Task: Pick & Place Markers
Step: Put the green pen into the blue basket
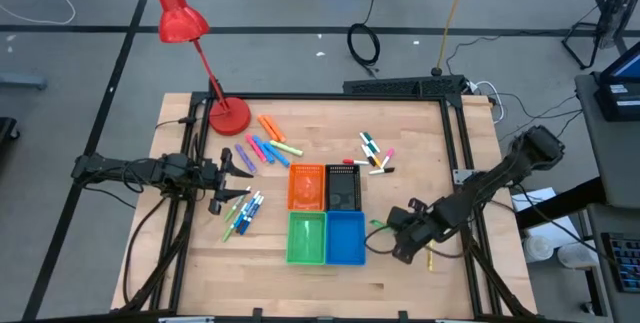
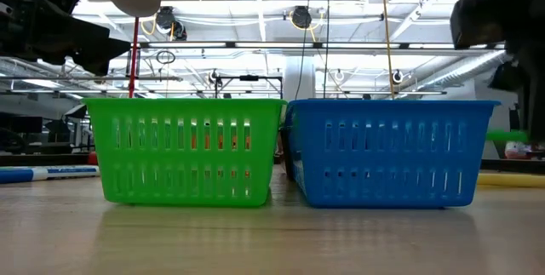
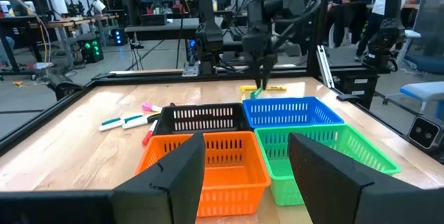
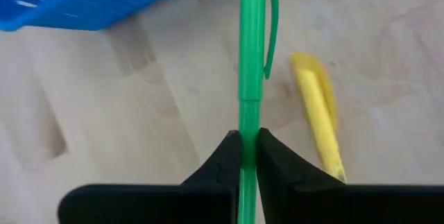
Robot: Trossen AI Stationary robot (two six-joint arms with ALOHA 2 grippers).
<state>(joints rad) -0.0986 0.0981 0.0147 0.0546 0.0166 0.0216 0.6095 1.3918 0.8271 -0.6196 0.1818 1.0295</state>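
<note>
My right gripper (image 1: 392, 229) is shut on a green marker (image 4: 252, 50) just right of the blue bin (image 1: 345, 238). The marker also shows in the low view (image 2: 507, 136), above the table. A yellow marker (image 4: 316, 109) lies flat on the table beside it. My left gripper (image 1: 240, 163) is open and empty at the table's left. It stands between a group of coloured markers (image 1: 268, 148) and a group of blue and white ones (image 1: 243, 213). More markers (image 1: 375, 153) lie just behind and to the right of the black bin. My right gripper pinches the green marker's barrel (image 4: 248, 116) between its two fingers, away from the clipped cap end (image 4: 266, 16). The marker runs along the fingers and sticks out ahead of the fingertips toward the blue bin. It is clear of the table.
Four small bins stand together in the table's middle: orange (image 1: 306, 187), black (image 1: 343, 185), green (image 1: 306, 238) and blue. A red desk lamp (image 1: 228, 115) stands at the far left. A black frame rail (image 1: 455, 163) runs along the right side.
</note>
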